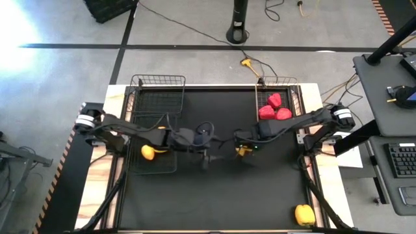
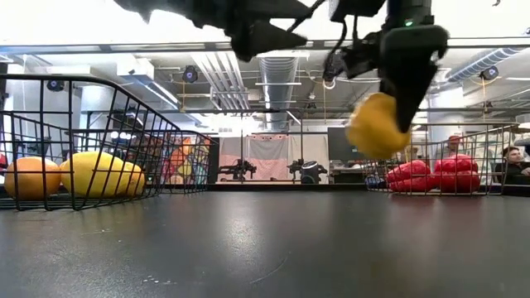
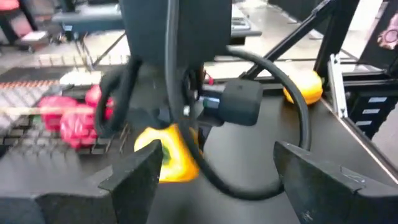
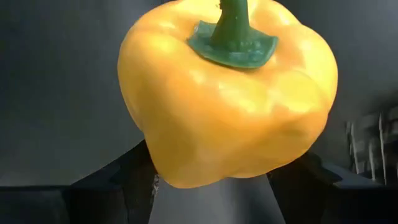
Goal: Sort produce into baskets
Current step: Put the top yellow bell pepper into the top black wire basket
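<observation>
Above mid-table, right gripper [image 1: 243,151] is clamped on a yellow bell pepper [image 4: 227,93], lifted clear of the table [image 2: 265,248], stem at 12 o'clock in the wrist view. Left gripper [image 1: 207,156] hovers just beside at 9 o'clock, fingers spread, empty. From overhead the pepper is mostly hidden under the gripper.

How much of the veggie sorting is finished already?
Partly. Three red peppers sit in the right basket, and yellow-orange pieces lie in the left basket. The right end effector holds a yellow pepper above the table. One yellow piece waits at the table's near right corner.
</observation>
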`<state>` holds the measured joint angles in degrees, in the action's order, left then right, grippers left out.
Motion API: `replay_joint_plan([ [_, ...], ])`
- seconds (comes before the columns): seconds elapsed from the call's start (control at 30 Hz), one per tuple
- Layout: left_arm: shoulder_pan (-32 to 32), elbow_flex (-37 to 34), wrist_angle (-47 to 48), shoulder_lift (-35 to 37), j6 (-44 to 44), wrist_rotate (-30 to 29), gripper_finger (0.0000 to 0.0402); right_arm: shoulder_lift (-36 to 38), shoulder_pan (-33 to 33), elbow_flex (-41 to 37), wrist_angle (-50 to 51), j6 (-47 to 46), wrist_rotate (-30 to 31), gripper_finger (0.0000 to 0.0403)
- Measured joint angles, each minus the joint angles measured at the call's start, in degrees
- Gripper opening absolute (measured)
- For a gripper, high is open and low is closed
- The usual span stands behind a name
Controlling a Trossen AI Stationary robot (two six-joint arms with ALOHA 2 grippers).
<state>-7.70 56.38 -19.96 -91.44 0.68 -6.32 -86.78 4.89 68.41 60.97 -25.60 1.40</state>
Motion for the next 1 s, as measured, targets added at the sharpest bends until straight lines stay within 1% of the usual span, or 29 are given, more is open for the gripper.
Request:
replay_joint_plan([
  [0.1,-0.2,-2.1,-0.1,0.7,2.0,-1.3,0.0292,-0.1,-1.7,-1.5,-5.9,1.9,0.4,0.0249],
  [0.2,-0.3,-2.5,0.1,0.7,3.2,-1.6,0.0292,-0.9,-2.7,-2.5,-11.1,3.6,0.3,0.0249],
  [0.3,-0.5,-2.6,1.4,0.7,3.4,-1.5,0.0292,-3.0,-3.5,-3.0,-12.8,5.7,1.1,0.0249],
  [0.4,-0.7,-2.6,1.9,0.8,3.3,-1.5,0.0292,-5.2,-3.8,-3.0,-13.2,6.3,5.8,0.0249],
  [0.5,-1.0,-2.6,4.0,0.9,3.5,-1.9,0.0292,-7.4,-4.1,-2.9,-14.7,7.9,6.3,0.0251],
  [0.67,-1.9,-2.6,10.2,2.3,4.6,-4.7,0.0292,-11.4,-4.0,-3.0,-19.8,9.2,6.4,0.0266],
  [0.77,-2.4,-2.6,13.8,3.7,5.4,-6.7,0.0292,-13.1,-4.1,-2.9,-20.4,9.2,6.3,0.0271],
  [1.0,-2.8,-2.6,18.0,6.9,5.9,-12.2,0.0292,-15.4,-4.1,-2.9,-20.6,9.3,6.0,0.0261],
])
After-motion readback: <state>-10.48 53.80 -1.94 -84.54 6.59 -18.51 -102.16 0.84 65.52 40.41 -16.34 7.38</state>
